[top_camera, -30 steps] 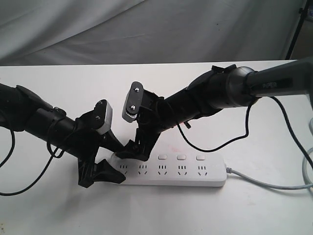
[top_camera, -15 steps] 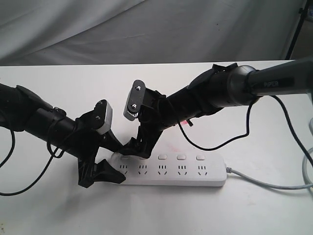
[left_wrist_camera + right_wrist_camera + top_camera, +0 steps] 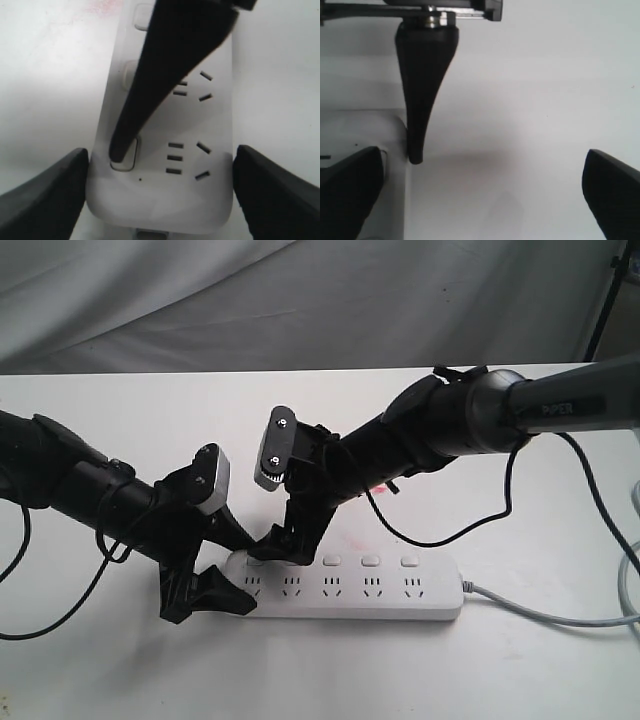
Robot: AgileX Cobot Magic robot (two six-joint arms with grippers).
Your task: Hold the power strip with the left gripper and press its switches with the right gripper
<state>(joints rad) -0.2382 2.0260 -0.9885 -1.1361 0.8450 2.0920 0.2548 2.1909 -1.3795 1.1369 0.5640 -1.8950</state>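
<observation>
The white power strip (image 3: pixel 350 590) lies flat on the table, its grey cord (image 3: pixel 540 614) running off to the right. My left gripper (image 3: pixel 234 574) is shut on the strip's left end, one finger on each long side (image 3: pixel 60 190). My right gripper (image 3: pixel 282 544) stands wide open above that same end. One of its fingers (image 3: pixel 165 65) slopes down with its tip resting on the end switch (image 3: pixel 125 165). Three more switches (image 3: pixel 371 561) show uncovered in a row to the right. In the right wrist view the right gripper (image 3: pixel 482 195) has the strip's edge, a black finger and bare table between its fingers.
The white table (image 3: pixel 330 680) stretches in front of and behind the strip. A grey cloth backdrop (image 3: pixel 300 300) hangs beyond the far edge. A black cable (image 3: pixel 440 540) loops down from the right arm to just behind the strip. A faint pink smudge (image 3: pixel 350 540) marks the table.
The right arm has eased slightly right and down, bringing its fingertip onto the end switch. The left gripper and the strip have not moved.
</observation>
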